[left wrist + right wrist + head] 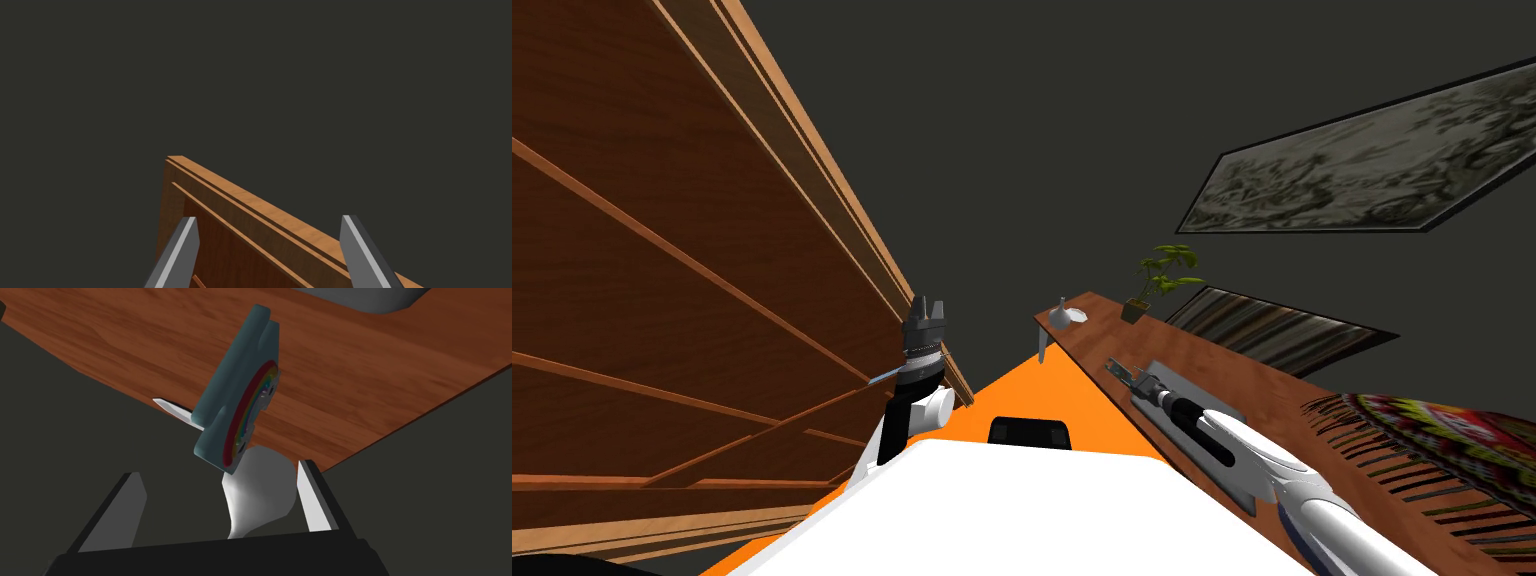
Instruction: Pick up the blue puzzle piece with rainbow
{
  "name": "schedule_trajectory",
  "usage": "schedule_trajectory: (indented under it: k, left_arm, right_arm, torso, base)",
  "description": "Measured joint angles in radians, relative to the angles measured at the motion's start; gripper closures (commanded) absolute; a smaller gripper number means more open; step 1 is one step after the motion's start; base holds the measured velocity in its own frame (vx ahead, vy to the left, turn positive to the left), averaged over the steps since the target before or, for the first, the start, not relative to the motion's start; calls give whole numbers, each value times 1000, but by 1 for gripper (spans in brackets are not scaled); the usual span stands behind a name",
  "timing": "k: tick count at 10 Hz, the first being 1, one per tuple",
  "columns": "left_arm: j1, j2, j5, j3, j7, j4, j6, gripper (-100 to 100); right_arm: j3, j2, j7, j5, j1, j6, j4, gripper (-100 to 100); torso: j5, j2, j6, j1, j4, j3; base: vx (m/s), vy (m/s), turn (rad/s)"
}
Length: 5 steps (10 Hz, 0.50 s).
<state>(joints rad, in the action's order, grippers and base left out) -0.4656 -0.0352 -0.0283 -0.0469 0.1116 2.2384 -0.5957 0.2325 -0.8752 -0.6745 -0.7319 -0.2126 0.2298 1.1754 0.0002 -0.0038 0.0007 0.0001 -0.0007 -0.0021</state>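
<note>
Teal puzzle piece (227,395) with rainbow, on wooden table (350,378), ahead of right gripper (220,470), jaws wide, empty

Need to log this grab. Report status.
Left gripper open, up by shelf. Right gripper open, short of puzzle piece. Vase shows between fingers, beside piece; may block grasp.

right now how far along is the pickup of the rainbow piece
Reach looks done: the right gripper is out over the table, aimed at the piece. In hand: the approach, fingers open, the piece beyond their tips, ungrasped. To do: close in, shut, lift. The left gripper is open by the shelf.
</note>
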Motion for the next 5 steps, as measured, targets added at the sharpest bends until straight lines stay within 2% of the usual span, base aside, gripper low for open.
schedule_trajectory:
  k: [1,3,5]
  left_arm:
    - [0,0,0,0,0,0,0,0]
    - [0,0,0,0,0,0,0,0]
    - [0,0,0,0,0,0,0,0]
  right_arm:
    - [15,-25,23,7,-16,11,7,-100]
    - [36,-62,54,17,-33,55,-10,-100]
    - [67,-111,99,28,-74,72,21,-100]
  torso:
    - [0,-1,0,-1,0,-1]
    - [0,-2,0,-1,-1,-1]
    - [0,-2,0,-1,-1,-1]
  base:
    - [101,-5,31]
    - [98,-6,48]
    - [96,-2,40]
